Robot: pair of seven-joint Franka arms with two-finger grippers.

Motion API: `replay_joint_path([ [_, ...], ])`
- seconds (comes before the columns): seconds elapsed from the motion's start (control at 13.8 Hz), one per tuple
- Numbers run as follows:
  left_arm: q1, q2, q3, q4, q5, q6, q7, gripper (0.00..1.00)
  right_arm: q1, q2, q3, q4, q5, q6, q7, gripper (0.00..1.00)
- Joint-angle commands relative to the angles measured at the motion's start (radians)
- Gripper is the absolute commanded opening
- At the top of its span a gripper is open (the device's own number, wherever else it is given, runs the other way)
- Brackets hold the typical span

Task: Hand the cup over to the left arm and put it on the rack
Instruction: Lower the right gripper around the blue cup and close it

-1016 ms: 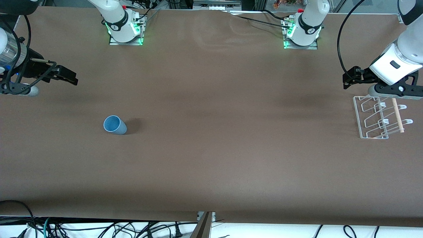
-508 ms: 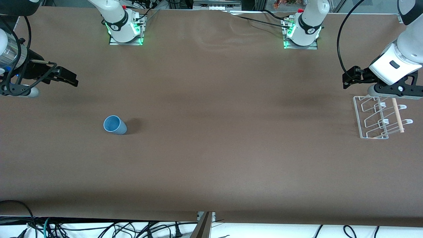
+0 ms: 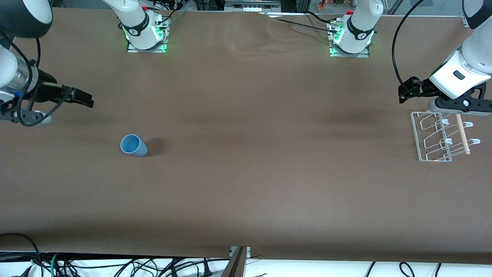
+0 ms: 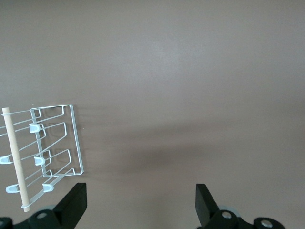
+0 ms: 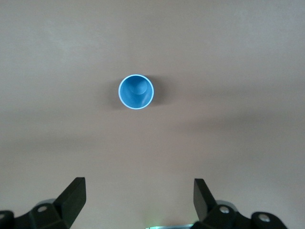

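The cup [image 3: 133,145] stands upright on the table [image 3: 246,184], well apart from the rack [image 3: 442,136], while the right gripper [image 3: 82,99] and left gripper [image 3: 407,90] hover with jaws apart.

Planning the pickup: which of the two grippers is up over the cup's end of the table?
The right gripper, slim and black with open jaws; the cup shows in its wrist view. The left gripper hangs by the rack.

cup [image 3: 133,145] well apart from rack [image 3: 442,136]
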Motion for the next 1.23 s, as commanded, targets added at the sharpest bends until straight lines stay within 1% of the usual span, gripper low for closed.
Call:
replay_joint_path([
  [0.0,0.000,0.010,-0.003,0.029,0.009,-0.022,-0.001,1.00,-0.022,0.097,0.005,0.027,-0.024,0.030,-0.008,1.00],
  [0.22,0.000,0.010,-0.003,0.031,0.010,-0.022,-0.001,1.00,-0.028,0.189,0.005,0.020,-0.027,0.111,-0.010,1.00],
  [0.36,0.000,0.010,-0.001,0.031,0.009,-0.022,-0.001,1.00,-0.026,0.237,0.005,0.014,-0.038,0.154,-0.054,1.00],
  [0.51,0.000,0.010,-0.003,0.031,0.009,-0.022,-0.001,1.00,-0.026,0.274,0.005,-0.028,-0.040,0.227,-0.076,1.00],
  [0.73,0.000,0.010,-0.003,0.037,0.009,-0.024,-0.001,1.00,-0.025,0.275,0.007,-0.129,-0.040,0.359,-0.077,1.00],
  [1.16,0.000,0.010,-0.001,0.037,0.009,-0.025,-0.001,1.00,-0.023,0.277,0.007,-0.272,-0.038,0.519,-0.077,1.00],
])
